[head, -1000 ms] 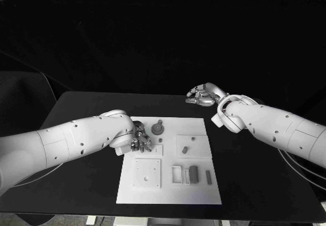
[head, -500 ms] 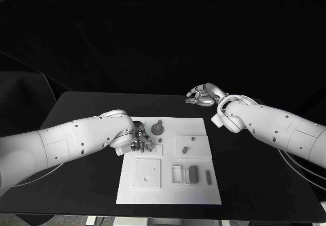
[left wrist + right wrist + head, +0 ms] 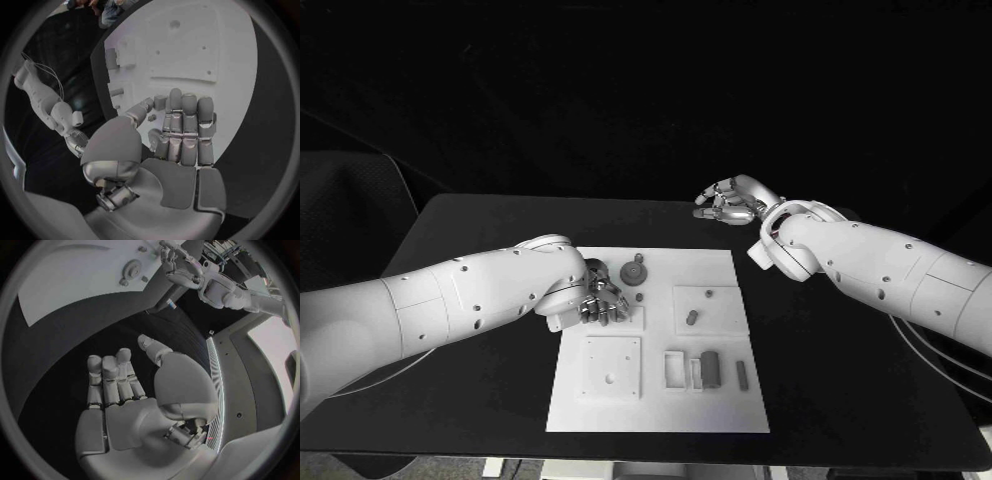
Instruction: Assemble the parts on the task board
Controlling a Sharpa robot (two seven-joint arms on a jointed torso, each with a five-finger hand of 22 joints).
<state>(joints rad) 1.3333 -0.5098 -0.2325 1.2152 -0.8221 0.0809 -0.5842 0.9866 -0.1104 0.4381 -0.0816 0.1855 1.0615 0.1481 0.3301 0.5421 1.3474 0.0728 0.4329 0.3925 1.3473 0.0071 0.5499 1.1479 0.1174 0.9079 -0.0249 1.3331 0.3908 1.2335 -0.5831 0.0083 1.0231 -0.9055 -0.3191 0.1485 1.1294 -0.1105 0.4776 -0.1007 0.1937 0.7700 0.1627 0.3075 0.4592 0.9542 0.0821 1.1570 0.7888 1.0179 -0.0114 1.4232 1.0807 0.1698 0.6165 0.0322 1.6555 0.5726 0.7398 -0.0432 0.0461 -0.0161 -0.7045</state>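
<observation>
The white task board (image 3: 661, 400) lies mid-table with grey parts on it. A round part (image 3: 635, 271) sits at its far end and a small peg (image 3: 640, 297) just nearer. An oblong piece (image 3: 692, 318) lies in a square recess, and a dark block (image 3: 711, 367) and a slim bar (image 3: 741, 376) lie toward the near end. My left hand (image 3: 600, 298) hovers over the board's far left part beside the peg, its fingers (image 3: 181, 125) stretched side by side, holding a small grey block. My right hand (image 3: 730, 203) hangs over bare table beyond the board's far right corner, its fingers (image 3: 112, 377) extended and empty.
A square plate (image 3: 613, 365) with small holes and a slotted rack (image 3: 678, 370) occupy the board's near half. Black table (image 3: 848, 380) surrounds the board on all sides. The right wrist view shows the board (image 3: 69, 280) and the round part (image 3: 132, 267) at a distance.
My left hand has edged slightly to the right over the board. The right arm and the parts on the board have stayed where they were.
</observation>
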